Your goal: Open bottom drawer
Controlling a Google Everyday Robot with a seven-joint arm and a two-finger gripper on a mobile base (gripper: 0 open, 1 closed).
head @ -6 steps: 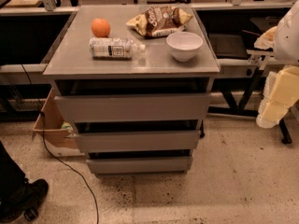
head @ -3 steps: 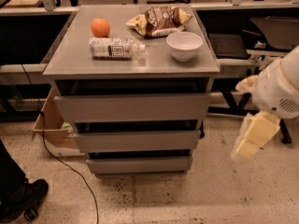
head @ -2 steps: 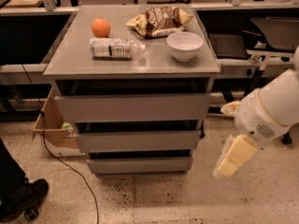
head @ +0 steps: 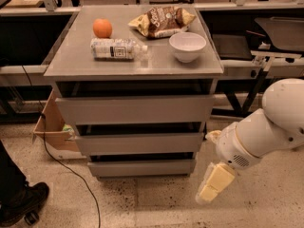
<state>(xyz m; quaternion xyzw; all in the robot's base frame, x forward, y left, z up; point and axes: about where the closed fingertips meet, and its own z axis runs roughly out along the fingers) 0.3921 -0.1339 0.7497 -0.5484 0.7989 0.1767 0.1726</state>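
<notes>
"Comparing with a second ago, what moved?"

"Only my arm. It has swung in from the right and dropped lower. The gripper [head: 206, 193] now hangs beside the cabinet's lower right corner, just above the floor, about level with the bottom drawer [head: 141, 167] but apart from it. The gripper is spread wide open."

"And the tabletop?"

"Unchanged. The orange [head: 102, 28] sits toward the far left corner and the chip bag [head: 161, 20] lies along the far edge. The white bowl [head: 187, 45] is near the right edge, and the water bottle [head: 116, 48] lies on its side left of the middle."

"How does the drawer look?"

"It is the lowest of three, just over the floor, with the shortest flat grey front and no handle. It sits under the middle drawer [head: 139, 143], which sits under the tall top drawer [head: 135, 109]. A dark gap shows above its front. It matches the earlier view: same place, not pulled out."
</notes>
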